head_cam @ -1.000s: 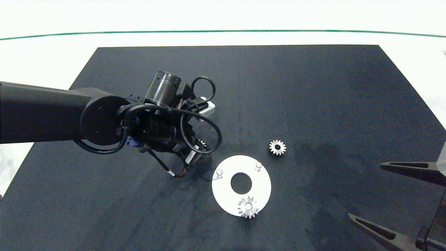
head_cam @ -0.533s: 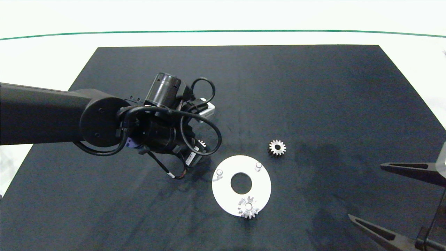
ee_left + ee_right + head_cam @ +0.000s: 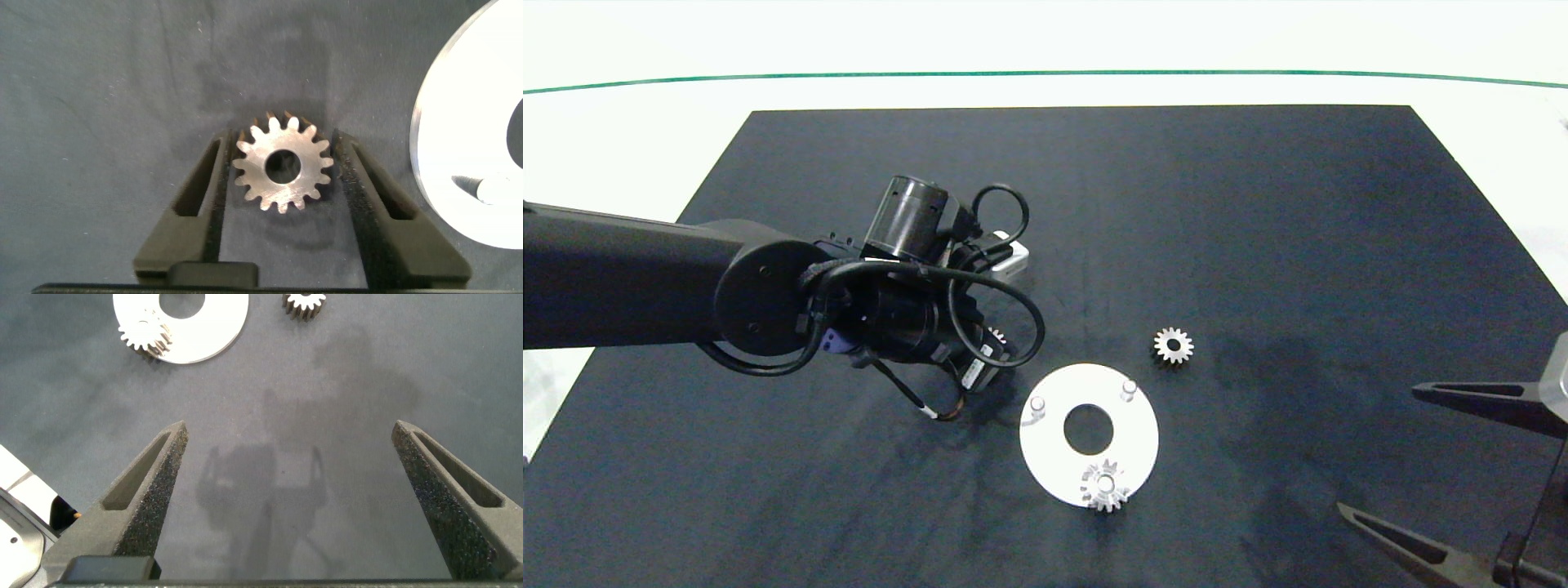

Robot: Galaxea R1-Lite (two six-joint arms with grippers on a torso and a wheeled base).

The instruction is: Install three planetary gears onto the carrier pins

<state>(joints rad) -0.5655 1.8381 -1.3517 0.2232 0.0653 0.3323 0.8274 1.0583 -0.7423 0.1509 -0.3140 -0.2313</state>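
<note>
now low over the black mat, left claw (image 3: pixel 283 175) parted just wider than a gear (image 3: pixel 283 169), fingers (image 3: pixel 200 192) flanking its toothed rim on both sides; whether they touch the teeth, cannot tell. lying flat between them, centre hole up, just left of the white disc (image 3: pixel 462 139). in the head view, mostly hidden under the wrist, only a few teeth peeking out (image 3: pixel 996 335).

right claw (image 3: pixel 298 486) parked at the near right of the worktop, spread wide, holding nothing.

judged small, stiff and fairly dense for its size, being bare metal: no give under squeeze, smooth and apt to slip or tip if pinched off-centre. best taken across the diameter, tooth tips against the pads, kept level so the bore meets a pin squarely.

no containers present; closest to one, the disc (image 3: pixel 1054 457) with its three carrier pins. near pin already wearing a seated gear (image 3: pixel 1104 486). left pin (image 3: pixel 1037 404) and far pin (image 3: pixel 1128 387) bare. third gear (image 3: pixel 1174 345) loose on the mat (image 3: pixel 1258 204), just beyond the disc's far right edge, not touching it.

one of three installed, by the look of it; second pickup in hand.
</note>
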